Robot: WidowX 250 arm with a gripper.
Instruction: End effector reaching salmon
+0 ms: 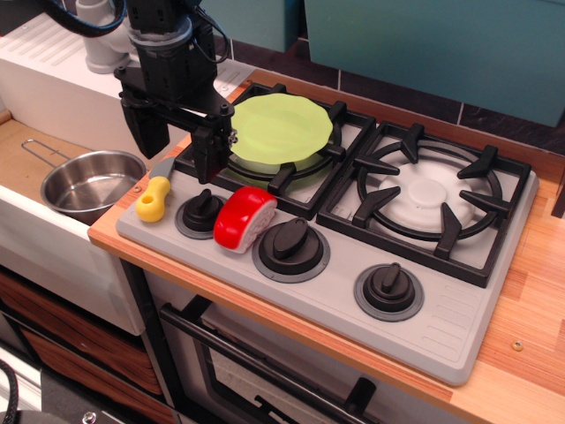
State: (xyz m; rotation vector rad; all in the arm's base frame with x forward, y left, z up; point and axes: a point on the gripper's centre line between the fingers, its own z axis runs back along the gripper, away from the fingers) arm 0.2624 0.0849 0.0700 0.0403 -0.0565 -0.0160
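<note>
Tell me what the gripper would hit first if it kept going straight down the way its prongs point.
Probably the stove's left black knob, not the salmon, which sits right of the gripper. Depth is unclear from this one view.
</note>
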